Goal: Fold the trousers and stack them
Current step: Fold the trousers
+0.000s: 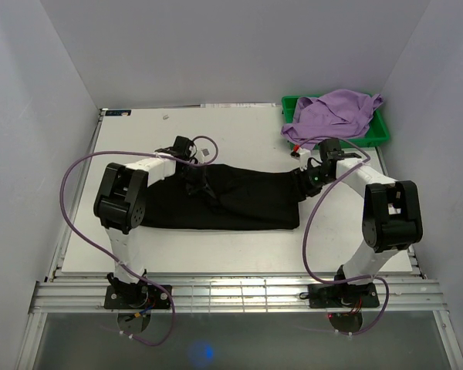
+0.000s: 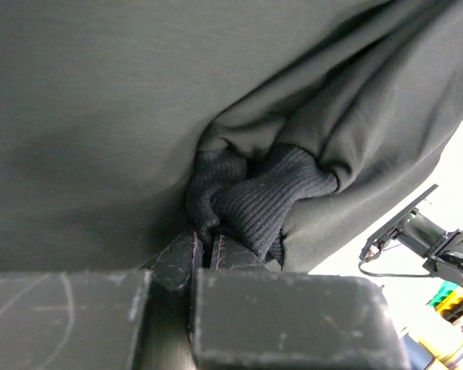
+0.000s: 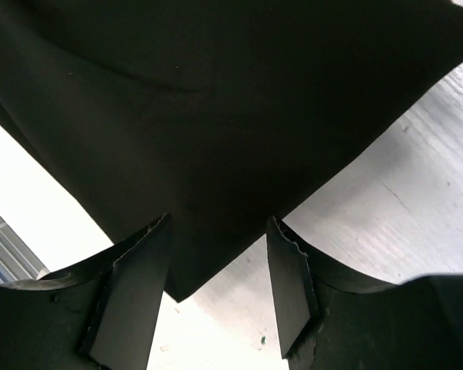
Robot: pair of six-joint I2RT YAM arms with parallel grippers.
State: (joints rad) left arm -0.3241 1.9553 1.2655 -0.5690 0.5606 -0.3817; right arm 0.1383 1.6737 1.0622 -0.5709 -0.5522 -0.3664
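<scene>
The black trousers [image 1: 231, 200] lie folded lengthwise across the middle of the table. My left gripper [image 1: 194, 179] is over the middle of their width, left of centre, and is shut on a ribbed cuff [image 2: 255, 200] with bunched fabric around it. My right gripper [image 1: 309, 179] is at the trousers' right end with its jaws open. In the right wrist view a corner of the black fabric [image 3: 216, 154] lies between the two fingers [image 3: 289, 293], which are apart and not touching it.
A green tray [image 1: 378, 132] at the back right holds a lilac purple garment [image 1: 336, 116]. Purple cables loop from both arms. The table's front edge runs along a metal rail [image 1: 239, 297].
</scene>
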